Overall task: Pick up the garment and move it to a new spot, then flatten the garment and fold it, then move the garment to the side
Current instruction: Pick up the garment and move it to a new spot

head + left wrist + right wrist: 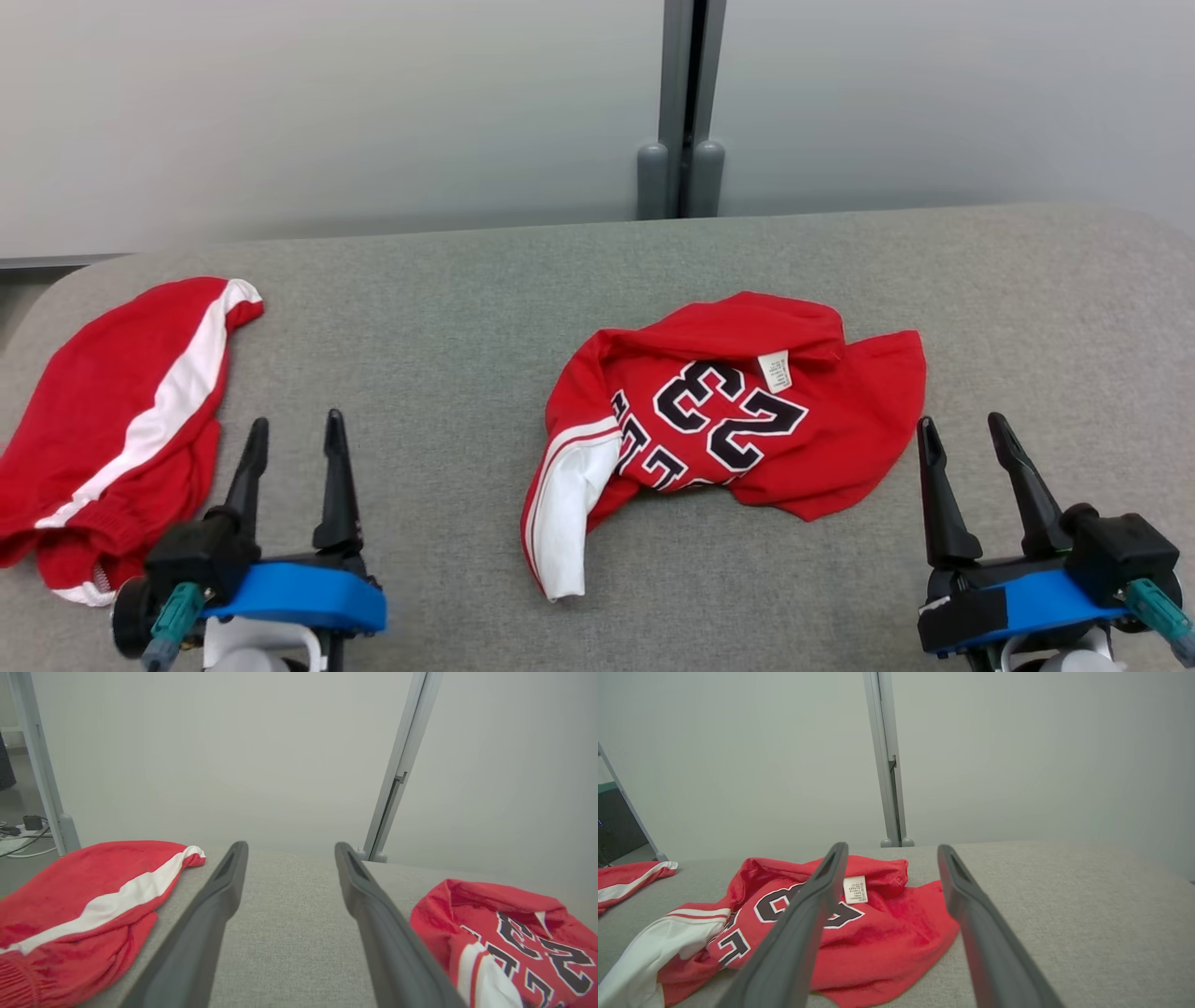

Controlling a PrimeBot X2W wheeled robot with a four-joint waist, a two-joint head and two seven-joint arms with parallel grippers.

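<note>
Now both jaws gape empty: my left gripper [297,420] lower left beside the red shorts [121,411], right gripper [962,420] lower right near the crumpled jersey [840,420].

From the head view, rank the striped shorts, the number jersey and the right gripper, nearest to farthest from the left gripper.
1. striped shorts: just to the left of the left gripper, at the table's left end.
2. number jersey: mid-table, off to its right.
3. right gripper: far right, beyond the jersey.
</note>
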